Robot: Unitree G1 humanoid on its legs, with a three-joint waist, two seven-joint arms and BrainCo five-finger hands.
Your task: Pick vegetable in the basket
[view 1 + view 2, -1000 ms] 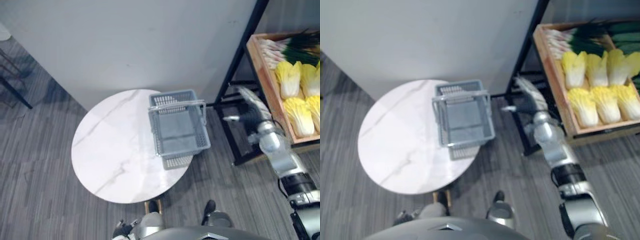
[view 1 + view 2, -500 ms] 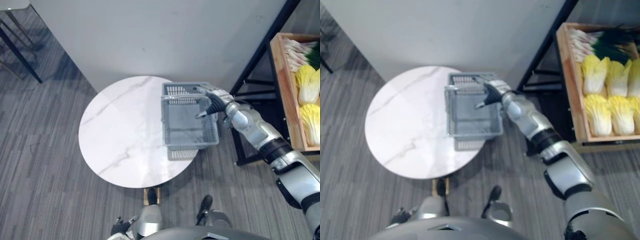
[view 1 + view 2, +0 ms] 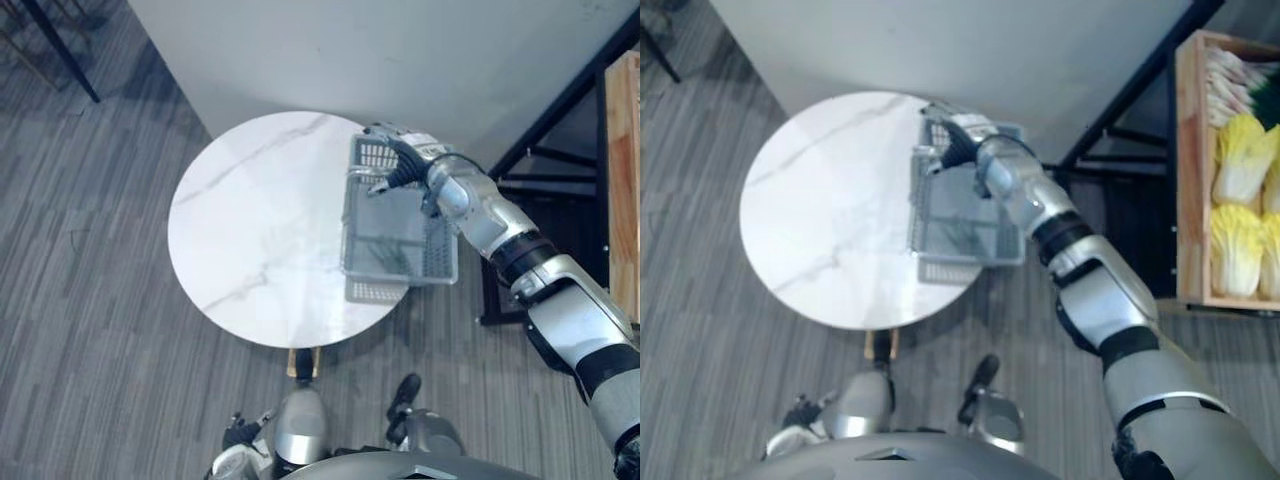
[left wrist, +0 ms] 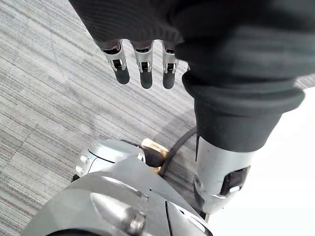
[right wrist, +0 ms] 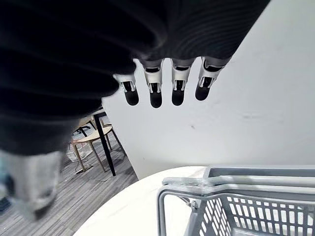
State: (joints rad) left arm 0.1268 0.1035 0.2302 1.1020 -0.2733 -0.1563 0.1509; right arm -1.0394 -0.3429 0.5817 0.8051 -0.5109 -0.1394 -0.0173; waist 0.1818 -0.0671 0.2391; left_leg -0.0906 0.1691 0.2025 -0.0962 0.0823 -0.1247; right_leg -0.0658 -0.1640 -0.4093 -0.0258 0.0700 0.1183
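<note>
A round white table [image 3: 250, 230] is standing on grey plank flooring in front of a pale wall, and a black rack [image 3: 1140, 82] is standing off its right edge. The rack is carrying a wooden crate [image 3: 1187, 180], which is holding the vegetables: yellow cabbages [image 3: 1240, 160] packed side by side, with pale stalks beyond them. They are lying well apart from the table and from both hands, so the stock is waiting there to be fetched. A grey basket [image 3: 400, 275] is sitting at the table's right edge with its near end overhanging the rim, probably so that it is lying on the rack's side, within the right arm's reach. Its two handles [image 5: 231, 183] are lying together across its far end, leaving most of the top open. Thin dark streaks [image 3: 385, 258] are showing on its floor, but I cannot tell whether they are a vegetable or shadow. The right hand [image 3: 400, 165] is hovering over the basket's far end, above the handles, its fingers [image 5: 155, 93] hanging straight and relaxed and holding nothing. The left hand [image 4: 142, 59] is hanging idle over the floor, its fingers loose and likewise carrying nothing. Judging from this, either a release into the basket is just ending or another trip to the crate is due.
</note>
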